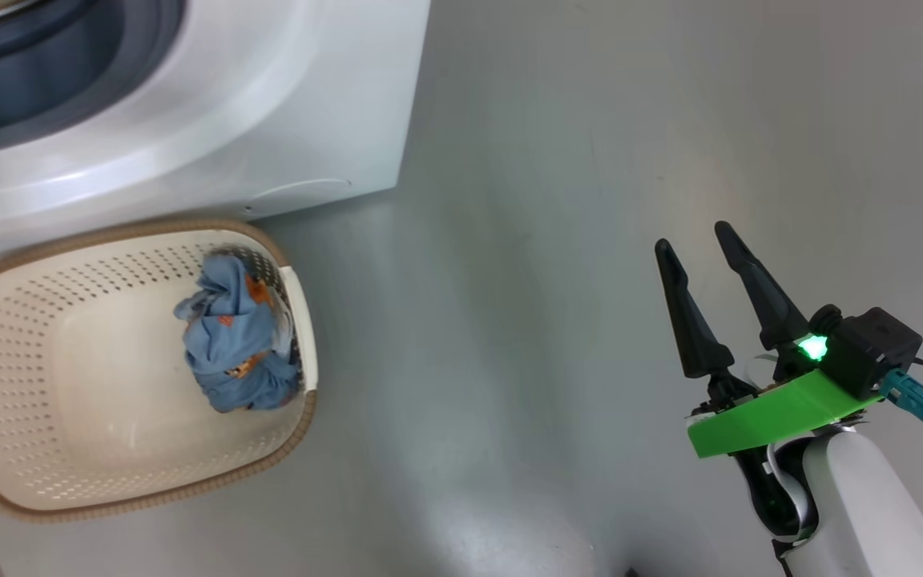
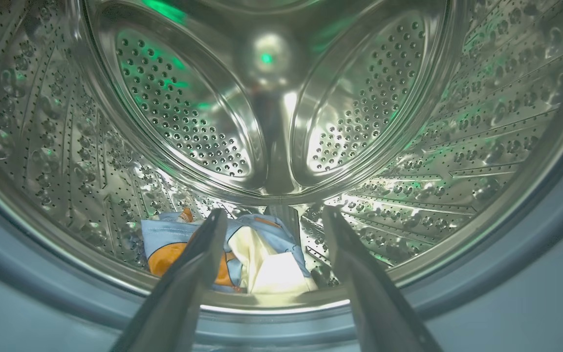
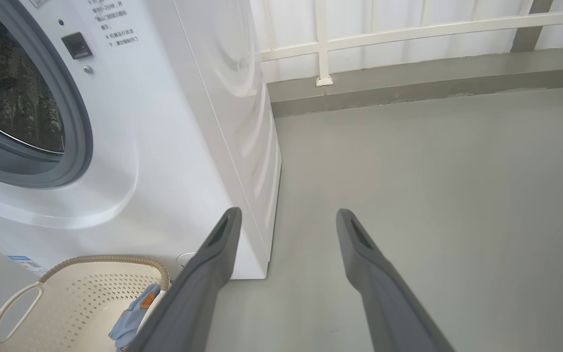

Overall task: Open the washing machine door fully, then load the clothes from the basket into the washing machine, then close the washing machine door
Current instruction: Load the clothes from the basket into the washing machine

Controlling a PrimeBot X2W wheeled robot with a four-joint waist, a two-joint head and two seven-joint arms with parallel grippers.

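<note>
Left wrist view: left gripper [image 2: 272,212] has its jaws spread wide with nothing clamped between them, tips at the mouth of the steel drum [image 2: 188,122]. The first clothes bundle [image 2: 262,254], light blue with orange, lies on the drum bottom just past the tips, low between the two fingers. The left finger overlaps its orange patch; contact cannot be told. The grey-blue seal [image 2: 506,274] rings the drum.

Head view: right gripper [image 1: 692,237] has its jaws apart and empty, over the grey floor [image 1: 509,320], well apart from the basket [image 1: 69,481]. The second clothes bundle [image 1: 233,336] sits inside the basket against the wall nearer the right gripper. The basket stands on the floor just in front of the washing machine [image 1: 269,104].
</note>
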